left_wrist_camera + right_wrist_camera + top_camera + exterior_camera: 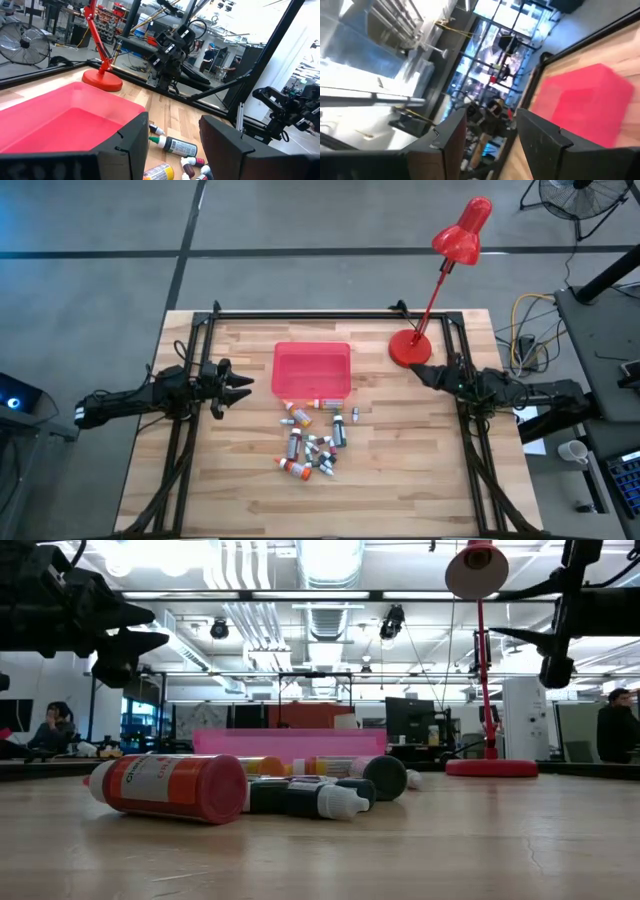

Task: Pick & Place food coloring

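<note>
The food coloring bottles (312, 442) lie scattered on their sides on the wood, near of the red tray (312, 370). One orange bottle (170, 787) lies closest in the low view, with dark ones (310, 797) behind it. My left gripper (238, 385) hovers open above the table, left of the tray, and in its wrist view (172, 145) its fingers point toward the bottles (175, 145). My right gripper (415, 370) is open in the air right of the tray, beside the lamp base. Its wrist view (490, 145) shows the tray (585, 100).
A red desk lamp stands with its base (408, 348) on the far right of the table, close to my right gripper. A black frame rail (300, 314) runs along the far edge and both sides. Bare wood (420, 470) lies right of the bottles. People sit in the room beyond (55, 725).
</note>
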